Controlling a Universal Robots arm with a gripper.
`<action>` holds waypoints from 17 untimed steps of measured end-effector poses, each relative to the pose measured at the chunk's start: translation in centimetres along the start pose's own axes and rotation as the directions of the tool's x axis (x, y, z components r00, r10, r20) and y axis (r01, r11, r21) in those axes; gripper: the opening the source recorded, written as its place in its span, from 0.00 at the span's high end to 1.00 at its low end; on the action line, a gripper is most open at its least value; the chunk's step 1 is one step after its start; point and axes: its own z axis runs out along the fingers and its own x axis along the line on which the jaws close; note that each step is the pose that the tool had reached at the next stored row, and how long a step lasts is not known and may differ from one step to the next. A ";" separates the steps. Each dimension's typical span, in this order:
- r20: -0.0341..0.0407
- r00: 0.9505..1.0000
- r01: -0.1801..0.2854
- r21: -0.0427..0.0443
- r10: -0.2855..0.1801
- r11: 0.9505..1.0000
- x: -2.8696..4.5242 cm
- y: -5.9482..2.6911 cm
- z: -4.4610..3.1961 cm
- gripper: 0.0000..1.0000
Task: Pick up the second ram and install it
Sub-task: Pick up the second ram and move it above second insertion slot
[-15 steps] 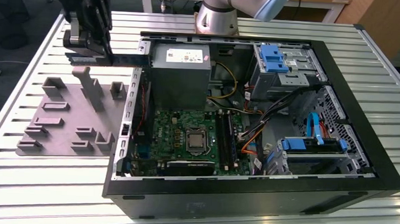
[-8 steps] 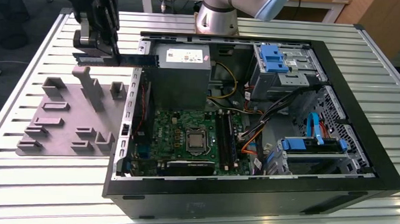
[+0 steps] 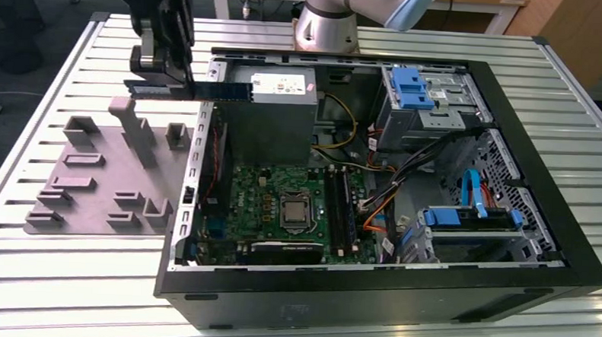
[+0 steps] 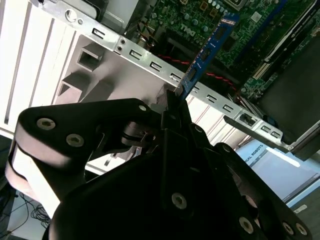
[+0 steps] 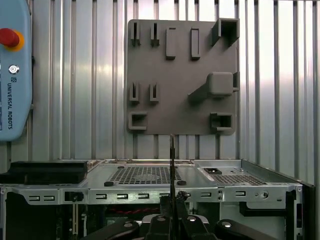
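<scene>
Exterior view: gripper [image 3: 167,85] clamps the second ram [image 3: 228,91], held level in the air over the computer case [image 3: 377,301] wall at the exterior view's left; fixture plate [image 3: 87,182] on the worktop [image 3: 73,280] beside it.
Second wrist view: second ram [image 4: 206,50] juts from the gripper [image 4: 172,104], motherboard [image 4: 250,40] beyond it.
First wrist view: second ram [image 5: 172,160] edge-on above the computer case [image 5: 150,175] rim, fixture plate [image 5: 180,60] beyond.

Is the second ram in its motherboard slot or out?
Out: the hand grips the second ram above the case edge.
</scene>
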 end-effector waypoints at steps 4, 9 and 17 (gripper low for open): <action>0.000 1.000 0.000 0.000 0.000 1.000 -0.01 -0.75 0.00 0.86; 0.000 1.000 0.000 0.000 0.000 1.000 -0.03 -1.68 -0.01 0.86; 0.000 1.000 0.000 0.000 0.000 1.000 -0.05 -3.28 -0.01 0.86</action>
